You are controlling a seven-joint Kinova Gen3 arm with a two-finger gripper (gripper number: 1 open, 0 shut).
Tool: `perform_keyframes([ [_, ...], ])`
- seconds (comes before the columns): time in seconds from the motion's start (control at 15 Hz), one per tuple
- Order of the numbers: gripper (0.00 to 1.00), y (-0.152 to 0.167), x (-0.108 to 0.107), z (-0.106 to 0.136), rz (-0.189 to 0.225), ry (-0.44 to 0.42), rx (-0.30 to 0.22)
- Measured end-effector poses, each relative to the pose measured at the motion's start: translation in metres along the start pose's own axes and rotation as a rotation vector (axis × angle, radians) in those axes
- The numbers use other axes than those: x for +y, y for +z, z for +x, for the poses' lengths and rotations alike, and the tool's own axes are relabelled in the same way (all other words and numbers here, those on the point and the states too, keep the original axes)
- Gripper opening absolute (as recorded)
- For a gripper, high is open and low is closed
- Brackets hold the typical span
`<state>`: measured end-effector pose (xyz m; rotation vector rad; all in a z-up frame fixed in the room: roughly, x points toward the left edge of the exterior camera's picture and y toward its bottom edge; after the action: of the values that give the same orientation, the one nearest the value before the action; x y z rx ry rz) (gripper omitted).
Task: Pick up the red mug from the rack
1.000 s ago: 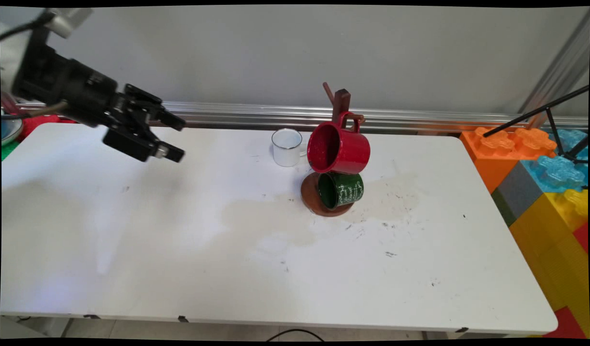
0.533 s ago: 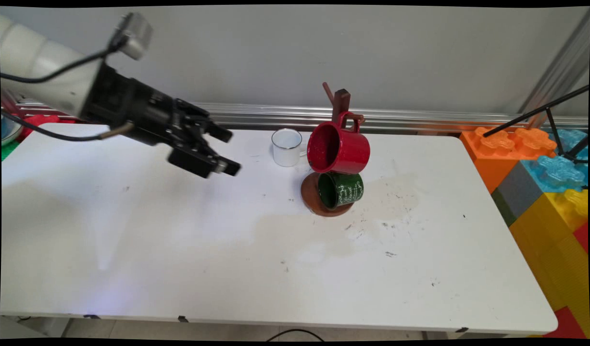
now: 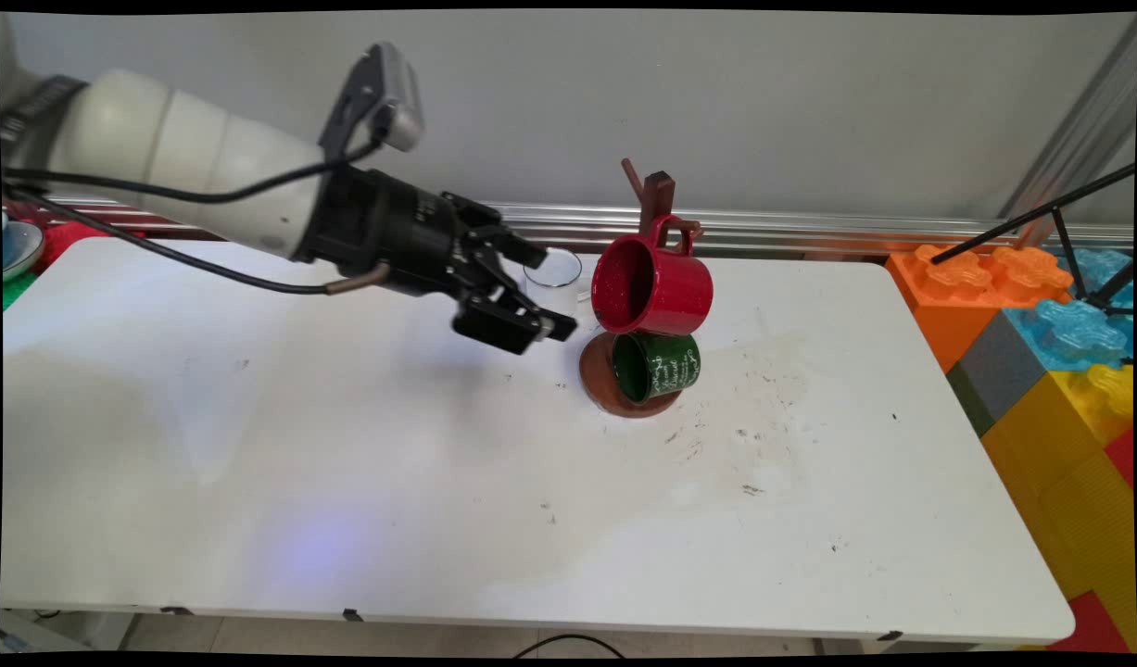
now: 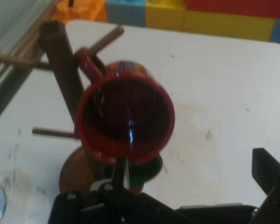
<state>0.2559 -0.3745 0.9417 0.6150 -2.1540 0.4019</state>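
Black gripper (image 3: pixel 548 289), fingers spread and empty, hangs just left of the red mug (image 3: pixel 651 285) on the wooden mug tree (image 3: pixel 658 199).

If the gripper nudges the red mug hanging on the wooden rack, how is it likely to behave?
The red mug hangs by its handle on a peg of the mug rack, so it would probably swing rather than slide. Its glossy surface looks slippery. The tall rack on its small round base might tip.

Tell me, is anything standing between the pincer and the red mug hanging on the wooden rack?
Nothing visible does. The open pincer faces the red mug across bare air. The white cup stands on the table partly behind the pincer, off that line.
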Motion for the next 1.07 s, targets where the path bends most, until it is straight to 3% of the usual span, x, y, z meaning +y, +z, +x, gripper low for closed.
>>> perform_keyframes([
  [0.47,1.00,0.051,0.020,0.011,0.039,0.011,0.014],
  [1.07,1.00,0.110,0.021,0.012,0.052,-0.043,0.000],
])
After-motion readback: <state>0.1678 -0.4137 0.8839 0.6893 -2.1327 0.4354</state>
